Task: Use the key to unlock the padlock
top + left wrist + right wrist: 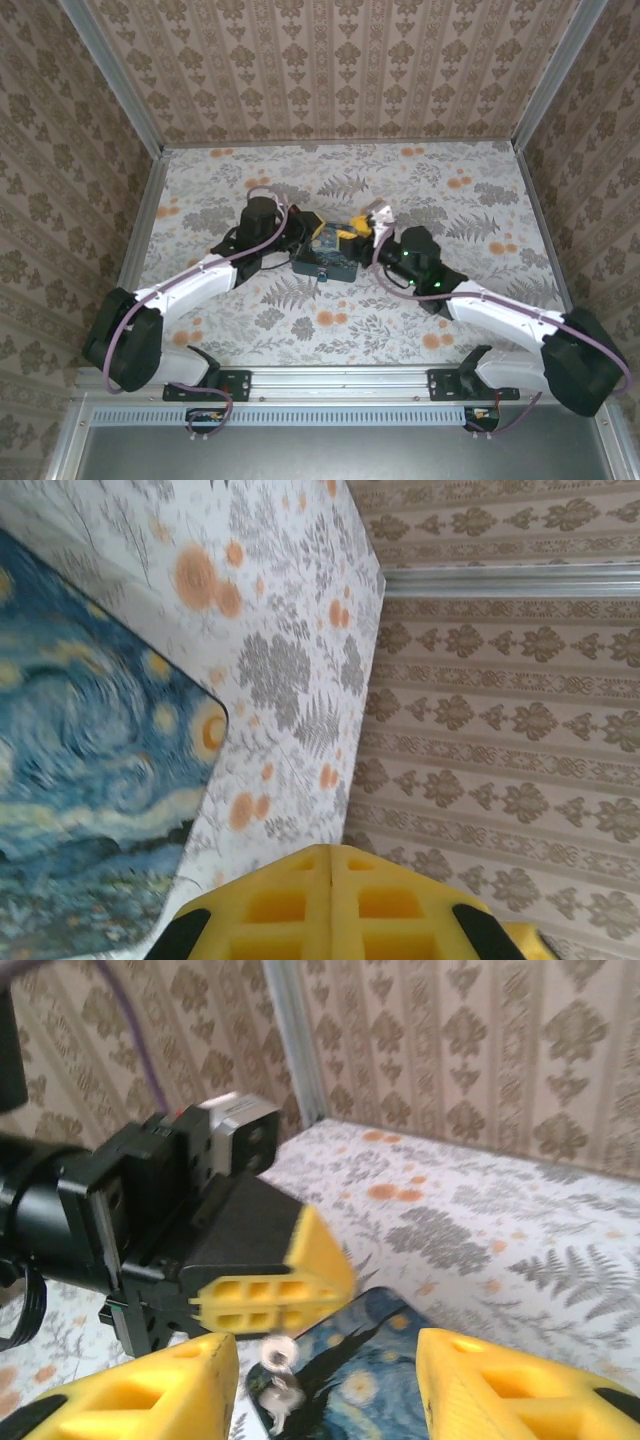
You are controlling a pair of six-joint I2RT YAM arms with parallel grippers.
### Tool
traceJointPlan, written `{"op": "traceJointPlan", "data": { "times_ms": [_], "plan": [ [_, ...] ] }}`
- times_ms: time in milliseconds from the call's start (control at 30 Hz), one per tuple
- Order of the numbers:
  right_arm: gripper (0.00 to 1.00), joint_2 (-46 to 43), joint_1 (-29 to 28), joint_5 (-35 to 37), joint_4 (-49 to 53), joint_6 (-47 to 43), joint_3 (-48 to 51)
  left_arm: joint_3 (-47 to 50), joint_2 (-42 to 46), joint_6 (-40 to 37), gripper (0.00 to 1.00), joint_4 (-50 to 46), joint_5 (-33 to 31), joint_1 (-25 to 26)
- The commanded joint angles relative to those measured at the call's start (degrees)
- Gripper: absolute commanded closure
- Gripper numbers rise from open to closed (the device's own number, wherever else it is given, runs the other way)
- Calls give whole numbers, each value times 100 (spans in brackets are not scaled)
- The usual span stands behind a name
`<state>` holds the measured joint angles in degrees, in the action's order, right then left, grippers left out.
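Here right fingers (pixel 150 1390) spread wide; between them a key ring (pixel 278 1352) sits below the left fingers (pixel 270 1295), pressed together.

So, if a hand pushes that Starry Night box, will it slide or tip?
Probably slides rather than tips: the painted box lies flat on the table, broad face up. Its printed top looks smooth, so a grip may slip. The clean edge and rounded corner suggest it is stiff, not floppy.

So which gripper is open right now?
The right gripper: its yellow fingers stand wide apart by the painted box, while the left gripper has its fingers pressed together.
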<state>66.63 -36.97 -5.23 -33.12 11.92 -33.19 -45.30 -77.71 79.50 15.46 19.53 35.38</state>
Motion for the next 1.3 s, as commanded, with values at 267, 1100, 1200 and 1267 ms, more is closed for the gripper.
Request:
{"op": "traceJointPlan", "data": {
  "times_ms": [267,1100,1200,1267],
  "plan": [
    [39,27,892,-1416,-246,3058,-51,67,742,-2588,100,235,-403,-329],
    [38,2892,517,-2012,-3999,5822,-693,760,337,-1165,100,2143,-441,-312],
    [38,2988,447,-2006,-4006,5822,-715,785,344,-1165,100,2145,-476,-303],
    [38,3035,404,-1995,-4032,5828,-716,810,352,-1166,100,2145,-492,-302]
  ]
}}
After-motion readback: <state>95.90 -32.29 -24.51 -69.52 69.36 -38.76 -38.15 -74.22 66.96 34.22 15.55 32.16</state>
